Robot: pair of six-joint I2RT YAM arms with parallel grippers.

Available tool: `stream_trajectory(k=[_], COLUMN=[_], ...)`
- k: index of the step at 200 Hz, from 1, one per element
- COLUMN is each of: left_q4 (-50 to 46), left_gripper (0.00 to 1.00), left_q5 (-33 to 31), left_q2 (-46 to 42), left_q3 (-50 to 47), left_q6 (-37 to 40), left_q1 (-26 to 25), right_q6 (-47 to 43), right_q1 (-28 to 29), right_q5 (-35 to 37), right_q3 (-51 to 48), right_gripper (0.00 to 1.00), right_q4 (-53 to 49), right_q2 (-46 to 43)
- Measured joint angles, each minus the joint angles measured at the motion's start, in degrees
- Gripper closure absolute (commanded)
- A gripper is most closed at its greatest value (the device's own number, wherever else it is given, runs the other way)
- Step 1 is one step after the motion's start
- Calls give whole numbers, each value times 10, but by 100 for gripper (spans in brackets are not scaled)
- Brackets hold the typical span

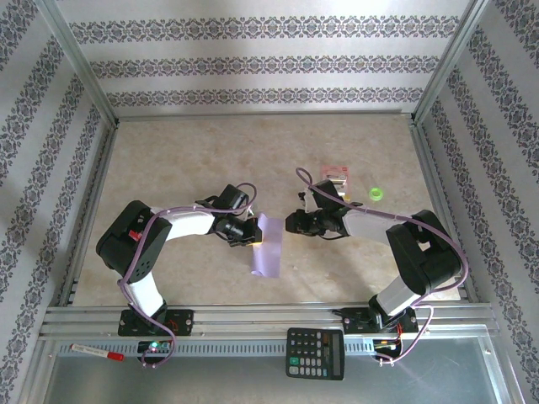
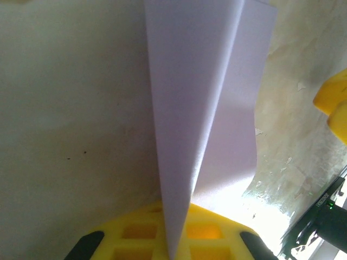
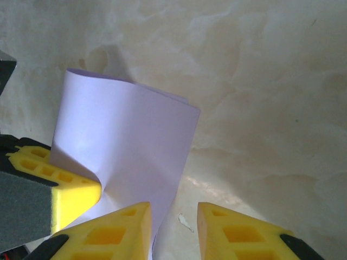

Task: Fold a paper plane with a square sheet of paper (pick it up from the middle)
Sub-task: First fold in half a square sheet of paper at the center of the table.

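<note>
The square sheet of paper (image 1: 269, 244), pale lavender, is bent over on itself and resting on the table. My left gripper (image 1: 253, 233) is shut on its folded edge. In the left wrist view the paper (image 2: 200, 97) rises from between the yellow fingers of the left gripper (image 2: 173, 250). My right gripper (image 1: 290, 223) stands open just right of the sheet. In the right wrist view the paper (image 3: 124, 141) lies ahead and left, its edge beside the left finger of the right gripper (image 3: 173, 230). Nothing is pinched there. The paper plane is out of view.
A red-and-white packet (image 1: 334, 174) and a small green ring (image 1: 376, 194) lie on the table behind the right arm. A calculator (image 1: 315, 353) and a marker pen (image 1: 97, 351) rest on the near metal ledge. Aluminium frame rails border the table.
</note>
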Motion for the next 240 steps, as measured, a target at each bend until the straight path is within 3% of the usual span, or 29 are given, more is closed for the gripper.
stream_trajectory(k=[43, 102, 162, 208, 240], left_q4=[3, 28, 52, 61, 50], left_gripper=[91, 90, 86, 69, 49], left_q5=[3, 6, 7, 15, 9], left_q2=[1, 1, 1, -2, -16], left_q3=[-2, -18, -28, -29, -28], left_q6=[-2, -32, -52, -54, -39], left_q1=[3, 3, 3, 3, 3], right_q6=[12, 79, 145, 177, 194], right_q1=[15, 92, 161, 167, 168], right_q5=[-21, -30, -10, 3, 11], right_q3=[-14, -77, -104, -108, -116], right_gripper=[72, 80, 85, 87, 87], right_q4=[-3, 19, 76, 101, 112], right_q2=[-15, -61, -32, -17, -19])
